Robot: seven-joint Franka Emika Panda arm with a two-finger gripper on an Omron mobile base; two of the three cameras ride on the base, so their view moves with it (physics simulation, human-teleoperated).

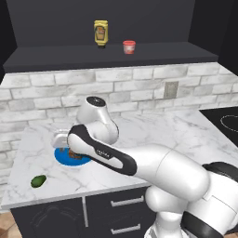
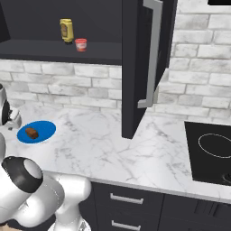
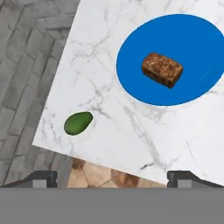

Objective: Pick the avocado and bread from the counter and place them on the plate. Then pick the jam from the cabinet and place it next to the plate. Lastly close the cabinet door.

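The avocado (image 3: 78,123) lies on the counter (image 3: 131,131) close to its front corner, below the gripper (image 3: 112,177) and off to one side of it, apart from everything else; in the left base view it sits as a small green lump (image 1: 38,181) near the slab's front edge. On the other side of the gripper, the bread (image 3: 162,69) already rests flat on the plate (image 3: 140,52), well inside the rim, so the avocado is judged to be the piece in hand now. The gripper hangs above the counter with its fingers (image 3: 42,178) spread wide and nothing between them. The main risk is the avocado's place: it is so near the edge that a descent slightly off centre, or a finger tip landing on its rounded flank, could nudge it off the slab and onto the floor. Its smooth oval form may also squirt out sideways if the jaws close across the narrow end and not the middle. During the carry, a low path over the plate could knock the bread out of place. Farther away and above, the jam (image 1: 129,47) stands on the cabinet (image 1: 111,56) shelf just beside a yellow bottle (image 1: 101,33), and a wide reach there could tip the bottle. The door (image 2: 135,67) stands open, jutting over the counter, where a broad swing of the arm might strike it.
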